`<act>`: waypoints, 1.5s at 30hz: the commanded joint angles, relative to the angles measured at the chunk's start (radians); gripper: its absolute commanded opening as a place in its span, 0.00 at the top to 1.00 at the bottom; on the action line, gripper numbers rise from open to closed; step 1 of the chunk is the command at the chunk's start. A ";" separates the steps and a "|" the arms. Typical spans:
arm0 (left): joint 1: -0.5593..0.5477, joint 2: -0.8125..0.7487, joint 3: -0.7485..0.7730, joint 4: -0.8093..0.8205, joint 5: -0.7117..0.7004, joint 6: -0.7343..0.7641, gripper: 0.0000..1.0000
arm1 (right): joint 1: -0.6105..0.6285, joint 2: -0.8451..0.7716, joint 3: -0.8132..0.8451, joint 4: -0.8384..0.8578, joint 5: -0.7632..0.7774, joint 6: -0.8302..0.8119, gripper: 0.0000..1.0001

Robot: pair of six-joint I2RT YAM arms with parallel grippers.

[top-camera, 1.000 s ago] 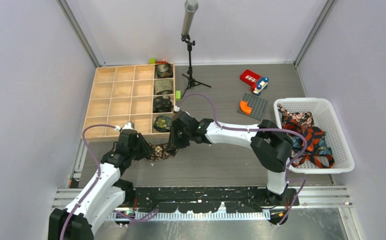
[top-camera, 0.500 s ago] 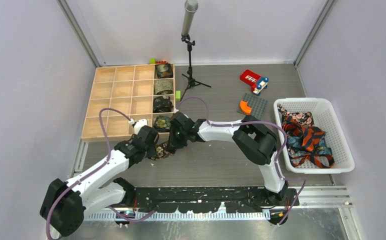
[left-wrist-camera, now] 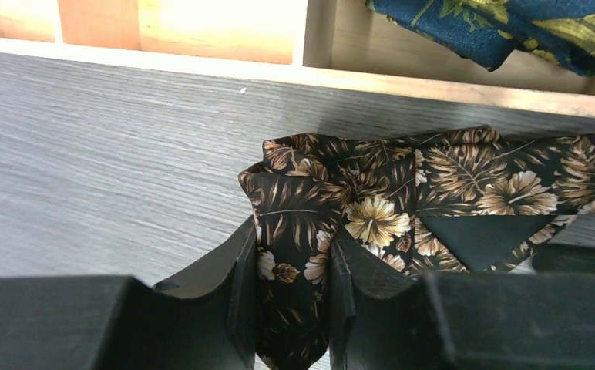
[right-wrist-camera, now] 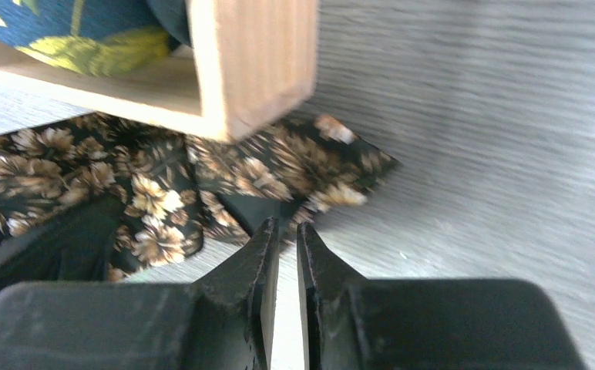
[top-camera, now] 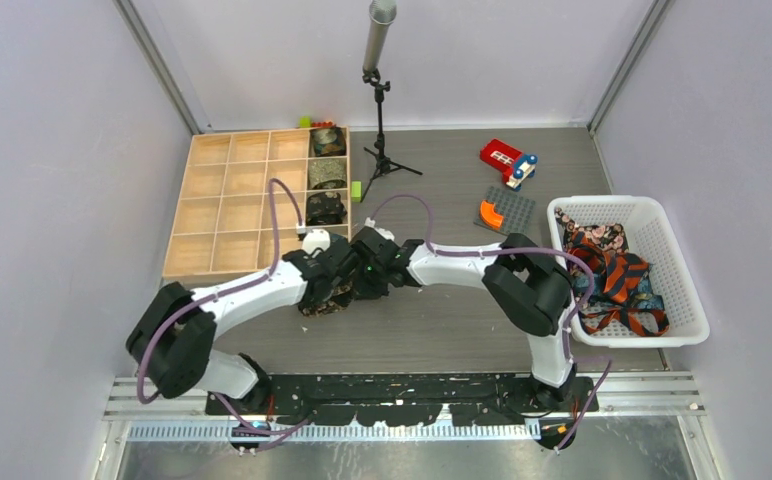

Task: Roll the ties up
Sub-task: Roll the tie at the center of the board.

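Left arm is swinging in beside the right since a second ago. I'm seeing the left gripper point(left-wrist-camera: 293, 258) clamping a fold of the floral tie point(left-wrist-camera: 371, 220), lying on the table point(left-wrist-camera: 86, 154) against the tray point(right-wrist-camera: 252, 69) corner. The right gripper point(right-wrist-camera: 288, 231) is narrowing to a slit, tips touching the tie's edge; can't tell if it's pinching.

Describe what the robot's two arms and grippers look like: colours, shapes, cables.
The left arm and right arm: white shells, chunky black joints, a purple cable looping along each. The left gripper and right gripper: matte black, wedge-shaped fingers.
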 commanded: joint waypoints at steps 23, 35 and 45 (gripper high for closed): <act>-0.166 0.538 0.391 -0.335 -0.175 -0.158 1.00 | -0.200 -0.557 -0.417 0.013 0.087 0.074 0.76; -0.182 0.617 0.454 -0.297 -0.107 -0.078 0.71 | -0.240 -0.759 -0.455 -0.138 0.172 0.046 0.75; -0.208 0.608 0.525 -0.352 -0.088 -0.081 0.43 | -0.239 -0.805 -0.424 -0.189 0.187 0.031 0.75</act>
